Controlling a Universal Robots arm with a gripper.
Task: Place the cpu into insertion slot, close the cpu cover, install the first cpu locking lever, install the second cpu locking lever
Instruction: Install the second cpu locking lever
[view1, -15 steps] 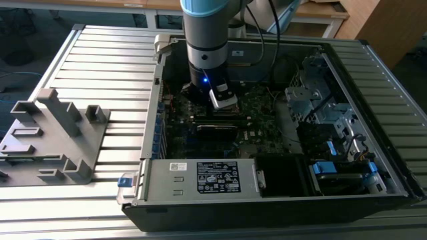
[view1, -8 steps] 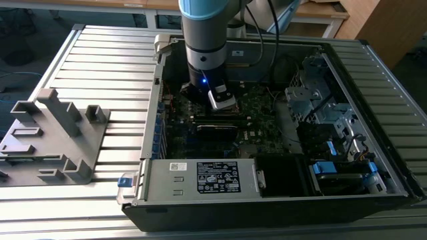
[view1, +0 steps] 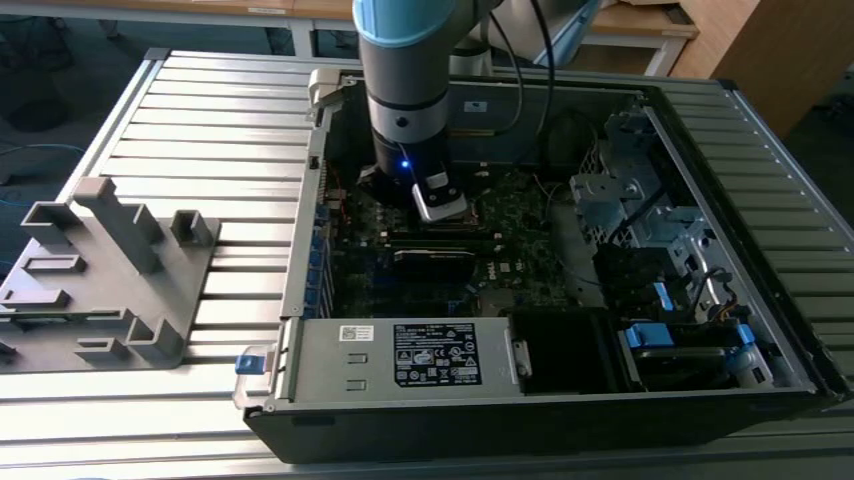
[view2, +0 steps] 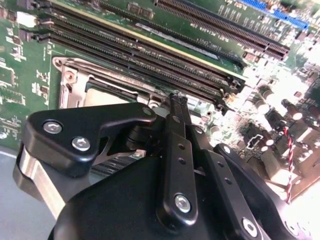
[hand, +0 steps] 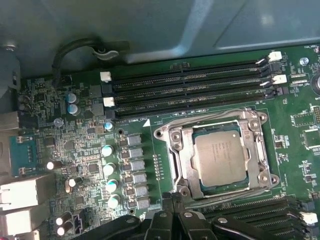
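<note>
The cpu (hand: 220, 157), a grey metal square, lies flat in the insertion slot (hand: 261, 124) on the green motherboard. The silver cpu cover (hand: 181, 152) is down, framing the chip. Thin lever rods run along the slot's edges; whether they are latched I cannot tell. My gripper (hand: 172, 200) hovers just beside one edge of the slot, its black fingers (view2: 181, 107) pressed together with nothing visible between them. The second wrist view shows my gripper (view2: 176, 100) right over the slot's rim (view2: 67, 80), with a corner of the cpu (view2: 102, 96) behind it. In the exterior view my gripper (view1: 434, 212) reaches down into the open computer case.
Long black memory slots (hand: 190, 82) run along one side of the socket, and more (hand: 260, 212) on the other. Capacitors (hand: 107, 150) and rear ports (hand: 20, 192) stand nearby. The case (view1: 534, 400) has high walls, a power supply and drive cages (view1: 641, 210). A grey fixture (view1: 100, 270) sits outside the case.
</note>
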